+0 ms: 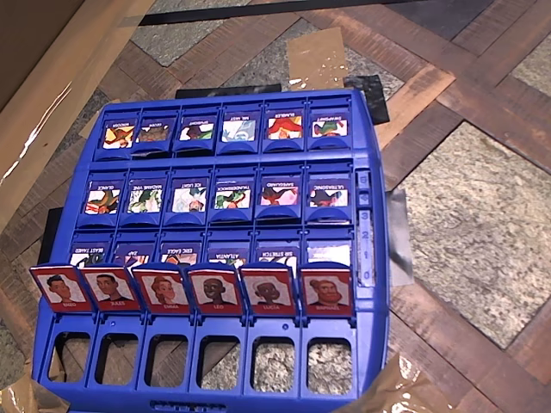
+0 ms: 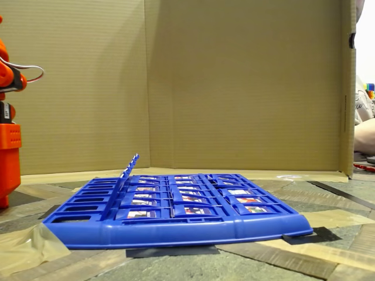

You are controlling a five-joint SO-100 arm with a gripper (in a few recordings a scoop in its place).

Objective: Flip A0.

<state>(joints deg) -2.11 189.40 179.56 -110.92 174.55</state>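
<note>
A blue flip-tile game board (image 1: 379,258) lies flat on the floor. Along its near row in the overhead view, several red-framed portrait tiles stand raised. A0 (image 1: 58,288) is the leftmost of them: a light-skinned, dark-haired man in a dark top. The tile captioned JULES (image 1: 109,288) stands right beside it. The three farther rows lie flat and show blue backs with colourful cartoons. In the fixed view the raised row (image 2: 130,167) appears edge-on, tilted, at the left part of the board (image 2: 176,228). Part of the orange arm (image 2: 9,140) stands at the left edge there.
A cardboard wall (image 2: 234,82) closes the back, and cardboard (image 1: 34,77) runs along the left in the overhead view. Tape patches (image 1: 320,56) hold the board to the patterned floor. Part of a person (image 2: 366,132) shows at the right edge.
</note>
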